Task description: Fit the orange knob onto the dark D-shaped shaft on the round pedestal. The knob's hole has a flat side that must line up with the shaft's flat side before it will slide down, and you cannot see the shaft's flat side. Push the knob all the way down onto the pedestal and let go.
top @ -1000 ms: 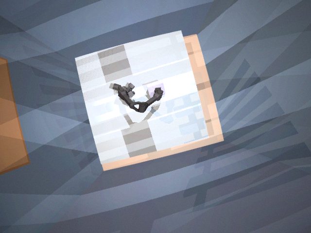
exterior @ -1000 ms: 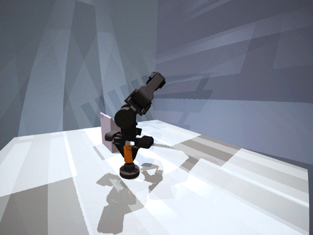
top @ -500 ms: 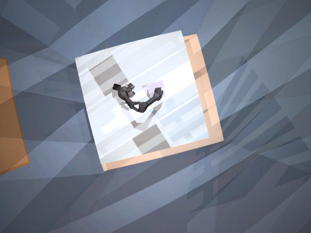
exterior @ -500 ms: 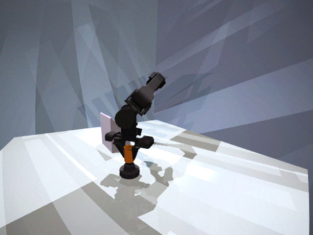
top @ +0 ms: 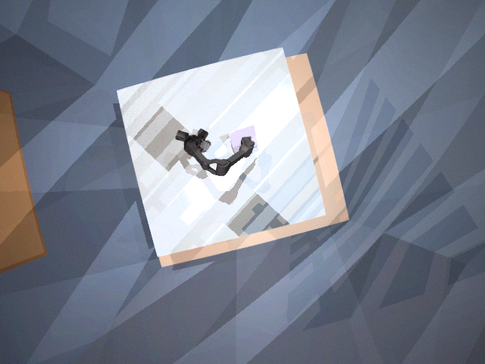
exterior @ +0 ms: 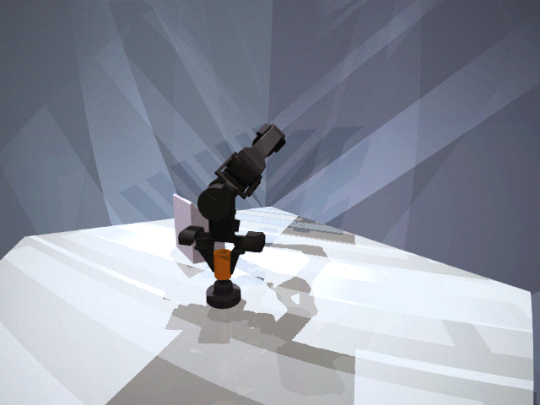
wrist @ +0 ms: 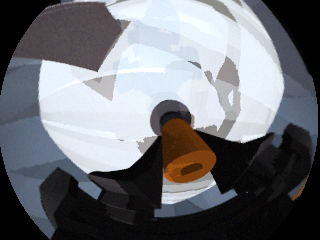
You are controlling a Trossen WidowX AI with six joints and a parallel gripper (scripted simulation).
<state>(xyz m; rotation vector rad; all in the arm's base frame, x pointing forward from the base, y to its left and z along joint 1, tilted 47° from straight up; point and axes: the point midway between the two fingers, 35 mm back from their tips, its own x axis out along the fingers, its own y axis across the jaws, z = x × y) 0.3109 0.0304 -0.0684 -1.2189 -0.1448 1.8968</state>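
Note:
The orange knob (exterior: 222, 266) (wrist: 181, 142) stands upright between the fingers of my gripper (exterior: 223, 267) (wrist: 176, 136), which is shut on it. Its upper end, with a slot-like opening, shows in the wrist view. The round dark pedestal (exterior: 223, 299) (wrist: 156, 119) is directly below. A narrower dark part (exterior: 223, 287) (wrist: 172, 116) rises from the pedestal, and the knob's lower end is at its top. I cannot tell whether that is the shaft or a step, or whether any shaft is inside the knob. The flat sides are hidden. The top view shows no knob.
A pale lilac panel (top: 242, 134) (exterior: 185, 229) stands on the white table (top: 250, 94) (exterior: 109, 278), behind the pedestal in the exterior view. A dark greyish panel (wrist: 70, 35) shows at the wrist view's upper left. The arm and patterned shadows cross the table.

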